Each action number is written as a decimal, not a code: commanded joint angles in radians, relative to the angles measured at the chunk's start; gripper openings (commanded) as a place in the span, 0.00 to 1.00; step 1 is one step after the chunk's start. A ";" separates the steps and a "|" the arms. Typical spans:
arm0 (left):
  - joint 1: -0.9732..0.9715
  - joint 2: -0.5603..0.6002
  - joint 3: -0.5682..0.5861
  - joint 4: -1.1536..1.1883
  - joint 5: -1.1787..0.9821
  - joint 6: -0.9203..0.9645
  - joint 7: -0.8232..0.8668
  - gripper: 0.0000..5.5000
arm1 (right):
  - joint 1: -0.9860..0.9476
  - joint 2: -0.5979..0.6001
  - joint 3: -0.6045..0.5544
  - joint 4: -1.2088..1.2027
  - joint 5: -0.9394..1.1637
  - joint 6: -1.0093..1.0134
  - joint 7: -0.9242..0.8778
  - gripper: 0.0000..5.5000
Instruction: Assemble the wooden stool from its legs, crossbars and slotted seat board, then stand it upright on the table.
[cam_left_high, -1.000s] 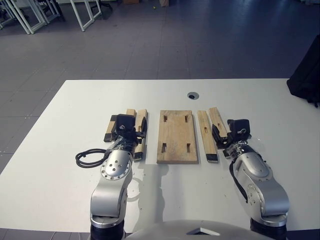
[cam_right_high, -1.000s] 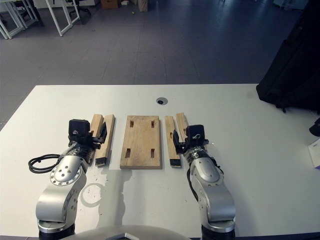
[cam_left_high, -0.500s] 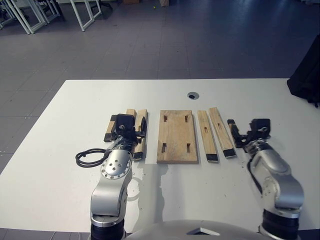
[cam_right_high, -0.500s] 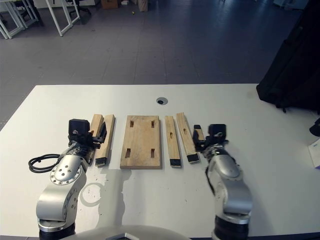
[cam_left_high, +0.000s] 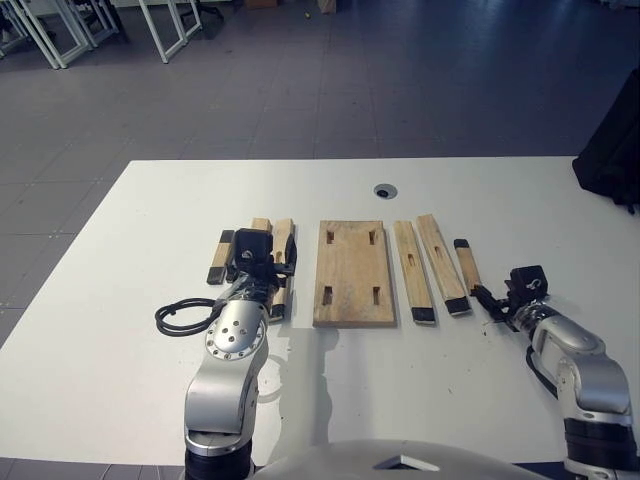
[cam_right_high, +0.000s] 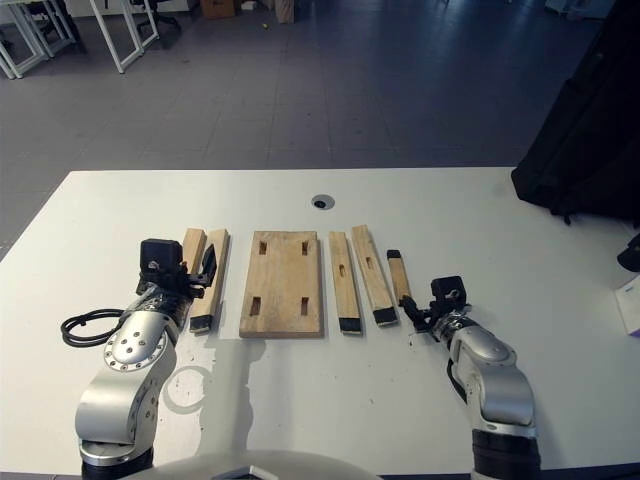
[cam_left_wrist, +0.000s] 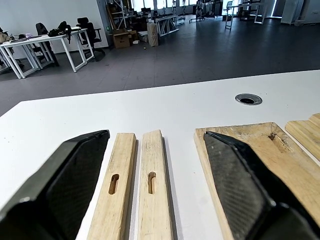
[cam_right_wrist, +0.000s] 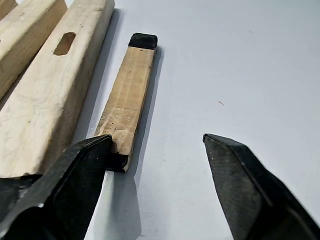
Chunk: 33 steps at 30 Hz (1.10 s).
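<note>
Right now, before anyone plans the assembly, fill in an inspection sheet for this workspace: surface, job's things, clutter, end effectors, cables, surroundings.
Surface: white table, grommet hole near its far edge.
Job's things: seat board flat at centre; left slotted legs and left crossbar on one side, right slotted legs and right crossbar on the other; nothing joined.
Clutter: white box and black object at the table's right edge.
End effectors: left end effector open, astride the left slotted legs; right end effector open, at the right crossbar's near end.
Cables: black cable looped beside the left arm.
Surroundings: grey floor, desk frames, black bag.
</note>
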<state>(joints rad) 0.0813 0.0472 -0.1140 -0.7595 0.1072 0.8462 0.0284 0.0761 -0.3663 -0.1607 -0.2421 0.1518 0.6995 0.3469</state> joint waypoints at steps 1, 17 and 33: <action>-0.013 0.001 -0.002 0.000 0.011 -0.004 0.007 0.64 | 0.027 0.018 0.042 -0.005 -0.002 0.001 -0.008 0.61; -0.030 0.006 -0.007 0.013 0.019 -0.011 0.002 0.64 | 0.033 0.051 0.096 0.049 -0.016 -0.028 -0.061 0.61; -0.031 0.005 -0.009 0.022 0.012 0.000 -0.003 0.63 | 0.039 0.058 0.095 0.197 -0.054 -0.062 -0.164 0.24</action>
<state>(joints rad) 0.0494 0.0496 -0.1202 -0.7494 0.1152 0.8426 0.0277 0.0515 -0.3121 -0.0854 -0.1011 0.1183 0.5677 0.1868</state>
